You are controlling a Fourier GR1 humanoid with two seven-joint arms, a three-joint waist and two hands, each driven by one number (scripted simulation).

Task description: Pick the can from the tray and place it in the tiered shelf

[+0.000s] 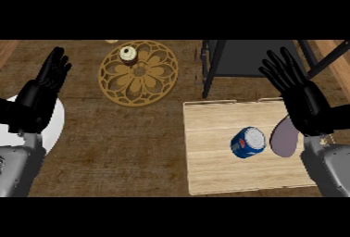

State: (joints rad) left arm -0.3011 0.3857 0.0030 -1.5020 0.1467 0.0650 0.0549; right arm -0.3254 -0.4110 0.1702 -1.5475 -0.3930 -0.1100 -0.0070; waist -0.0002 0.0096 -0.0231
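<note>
Can (247, 142), blue with a pale lid, lies on the wooden tray (219, 171), near the tray's middle. It looks tipped, its lid facing up and to the right, so its long axis seems to run from lower left to upper right; how far it leans I cannot tell. Just right of it on the tray lies a flat mauve oval thing (285, 139), close beside the can and partly hidden under the right forearm.

The right hand (295, 88) hovers above and to the right of the can, fingers (277, 62) straight and spread, holding nothing. From those fingers the can lies down the view and a little left, toward the robot. The left hand (42, 88) shows at the left edge, open too, fingers up, well apart from the tray. The right hand is plainly the nearer one, and I judge the pick falls to it: it would need to draw back and drop over the can, closing across its round side rather than along its length.

The shelf (232, 58), a dark frame with a grey panel, stands beyond the tray's far edge, just left of the right fingers. Farther left, a gold patterned plate (147, 81) carries a small cupcake (128, 53). A white plate (56, 121) sits under the left forearm. All rest on a brown wooden desk (123, 148).
</note>
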